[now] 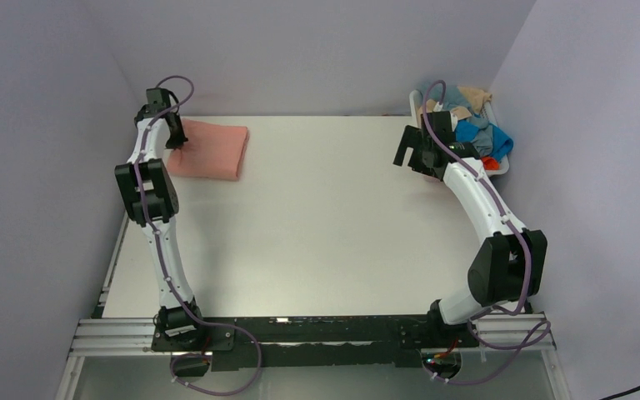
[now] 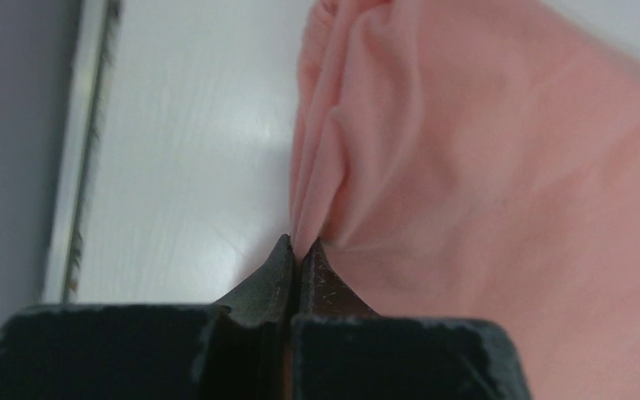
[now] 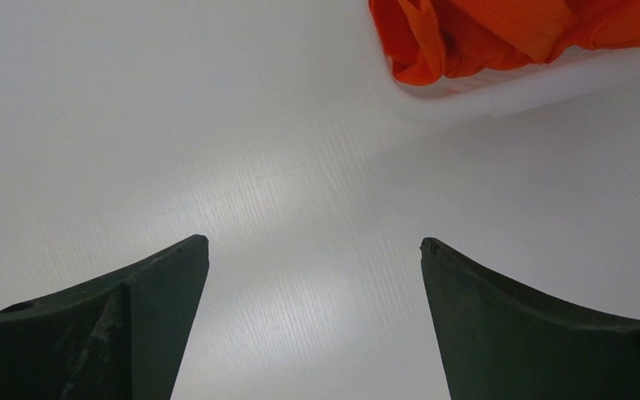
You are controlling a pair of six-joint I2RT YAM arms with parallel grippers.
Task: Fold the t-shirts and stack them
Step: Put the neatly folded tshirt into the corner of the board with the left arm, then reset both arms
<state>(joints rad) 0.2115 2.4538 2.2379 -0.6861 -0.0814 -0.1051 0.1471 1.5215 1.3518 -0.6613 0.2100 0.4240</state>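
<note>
The left fingers (image 2: 287,271) are pinching closed on the edge of the folded salmon-pink cloth t-shirt (image 1: 211,148) at the far-left corner of the white counter (image 1: 317,217). The right fingers (image 3: 500,308) are hanging wide apart, empty, near a white plastic basket (image 3: 500,93) of crumpled shirts (image 1: 479,129).

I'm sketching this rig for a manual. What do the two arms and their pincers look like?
Both the left arm and right arm have white links, black joint housings and a thin purple cable trailing along them. The left pincer and right pincer have black, tapering, pointed fingers.
</note>
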